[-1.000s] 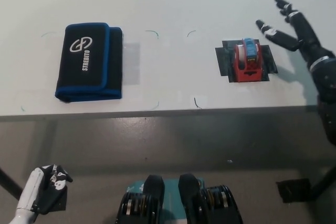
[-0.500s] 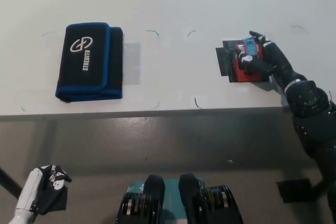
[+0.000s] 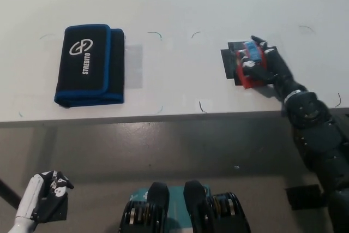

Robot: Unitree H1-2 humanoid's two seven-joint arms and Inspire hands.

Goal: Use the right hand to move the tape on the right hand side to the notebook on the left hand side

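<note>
Black right hand (image 3: 264,66) wraps its fingers around the red tape dispenser (image 3: 250,68), which sits on a dark mat (image 3: 228,64) at the right of the white bench (image 3: 180,4). Well apart to the left lies the black-and-blue notebook (image 3: 87,64). White left hand (image 3: 46,195) rests low at near left, fingers curled in.

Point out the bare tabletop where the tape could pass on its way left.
Bare white table lies between the black, blue-edged notebook and the red tape dispenser. The far strip is bare too. It is crowded only where the black right hand grips the dispenser on its black mat.
</note>
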